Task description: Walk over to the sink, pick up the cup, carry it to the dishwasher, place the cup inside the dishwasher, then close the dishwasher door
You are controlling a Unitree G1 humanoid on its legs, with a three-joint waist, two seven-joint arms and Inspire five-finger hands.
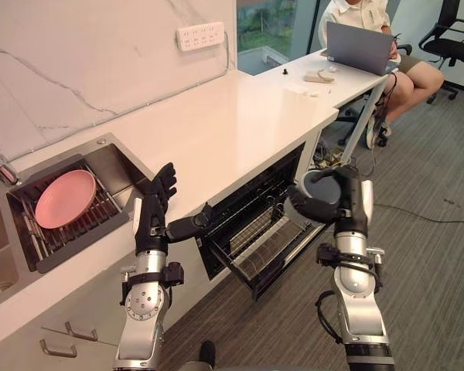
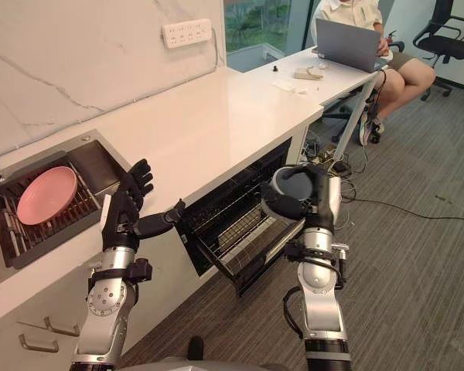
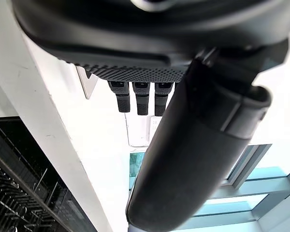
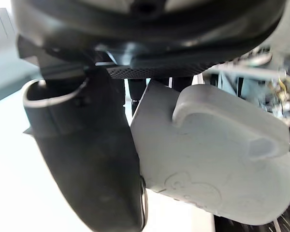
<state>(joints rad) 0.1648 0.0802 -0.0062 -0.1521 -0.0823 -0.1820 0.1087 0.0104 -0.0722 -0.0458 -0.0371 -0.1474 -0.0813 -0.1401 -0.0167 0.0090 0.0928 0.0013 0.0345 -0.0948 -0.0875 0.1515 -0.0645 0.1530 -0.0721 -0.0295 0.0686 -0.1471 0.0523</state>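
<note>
Grey smooth cup (image 4: pixel 212 164) clasped in right hand (image 1: pixel 308 209); left hand (image 1: pixel 158 199) fingers straight.

Showing two silver-grey metal arms, the left arm (image 1: pixel 141 328) and the right arm (image 1: pixel 357 317), both built of rounded tubular segments. Wearing a black clamp collar (image 1: pixel 151 276) at each wrist, with a round silver disc (image 1: pixel 145 303) ringed by small screws on the left forearm. Ending in the dark left hand (image 1: pixel 151 220), edged with a white strip (image 1: pixel 138 212), and the dark right hand (image 1: pixel 353 202), both carrying a dotted black palm pad (image 3: pixel 135 70)
</note>
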